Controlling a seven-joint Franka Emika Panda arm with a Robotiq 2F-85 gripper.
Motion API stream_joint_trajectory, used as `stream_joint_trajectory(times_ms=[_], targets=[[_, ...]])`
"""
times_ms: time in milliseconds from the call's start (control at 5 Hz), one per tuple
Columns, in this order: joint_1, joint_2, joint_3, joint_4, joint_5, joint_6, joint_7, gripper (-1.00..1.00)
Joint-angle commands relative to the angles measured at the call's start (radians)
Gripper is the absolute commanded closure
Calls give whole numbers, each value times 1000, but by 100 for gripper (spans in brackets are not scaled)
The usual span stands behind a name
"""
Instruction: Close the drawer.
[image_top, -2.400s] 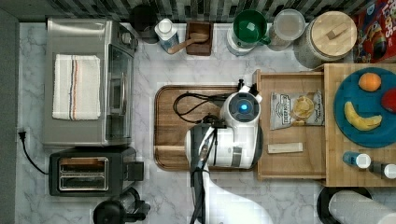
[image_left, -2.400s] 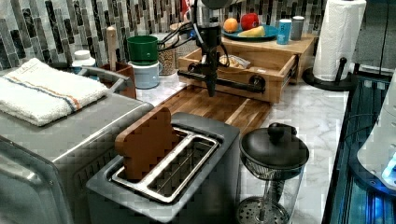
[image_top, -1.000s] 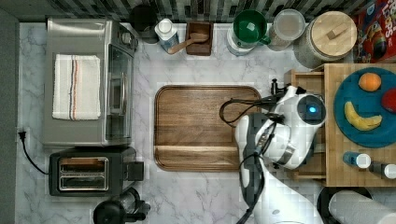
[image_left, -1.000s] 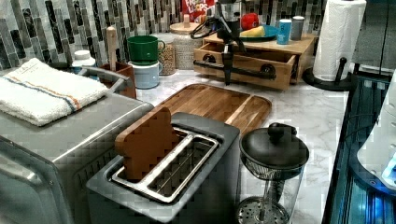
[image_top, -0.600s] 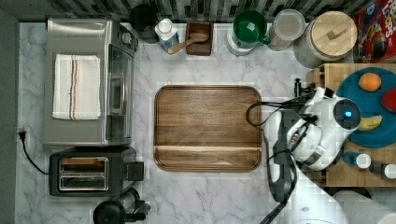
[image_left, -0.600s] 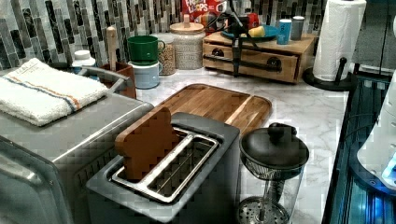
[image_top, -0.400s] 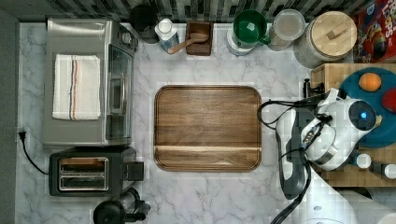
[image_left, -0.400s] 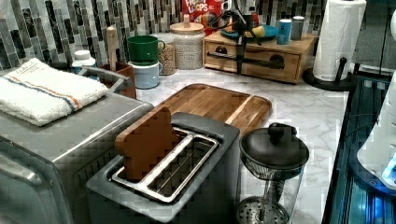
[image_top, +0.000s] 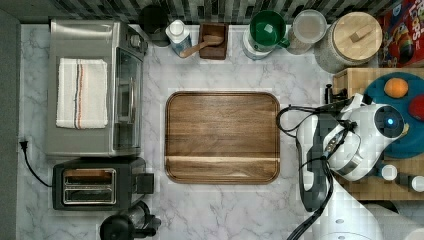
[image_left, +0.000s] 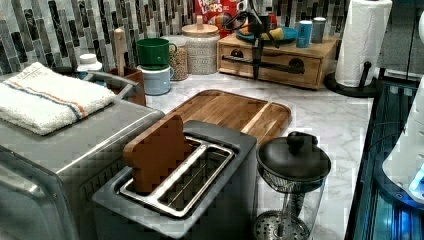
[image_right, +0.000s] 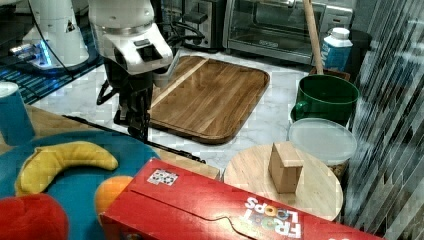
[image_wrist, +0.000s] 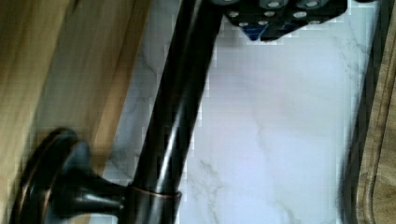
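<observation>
The drawer (image_left: 311, 75) sits pushed into its light-wood box, its front flush under the box top in the left view. Its thin black bar handle (image_left: 285, 67) runs across the front. My gripper (image_left: 257, 72) hangs straight down and rests against the middle of that bar. The right view has the gripper (image_right: 141, 131) at the handle (image_right: 90, 122), just past the blue plate. In the wrist view the handle (image_wrist: 173, 116) crosses close up, beside wood on one side and marble on the other. From the top view, the white wrist (image_top: 370, 135) covers the drawer front.
A walnut cutting board (image_top: 222, 136) lies mid-counter. A toaster oven (image_top: 92, 87), toaster (image_top: 95, 186) and French press (image_top: 125, 227) line the top view's left. Cups and jars (image_top: 350, 40) stand along the back. A paper towel roll (image_left: 362, 42) stands beside the drawer box.
The drawer has slid from wide open over the cutting board to fully in, toward the top view's right. My gripper travelled with the handle, and the drawer's contents are now hidden.
</observation>
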Motion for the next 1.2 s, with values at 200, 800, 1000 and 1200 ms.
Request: stream_joint_trajectory(times_ms=[200,800,1000,1200], targets=[[-62,-34,-63,77,-60,50,-1,100],[-66,-34,-59,77,-62,50,1,100],[-65,-34,-59,77,-62,50,2,100],[-66,-34,-59,77,-62,50,1,100]])
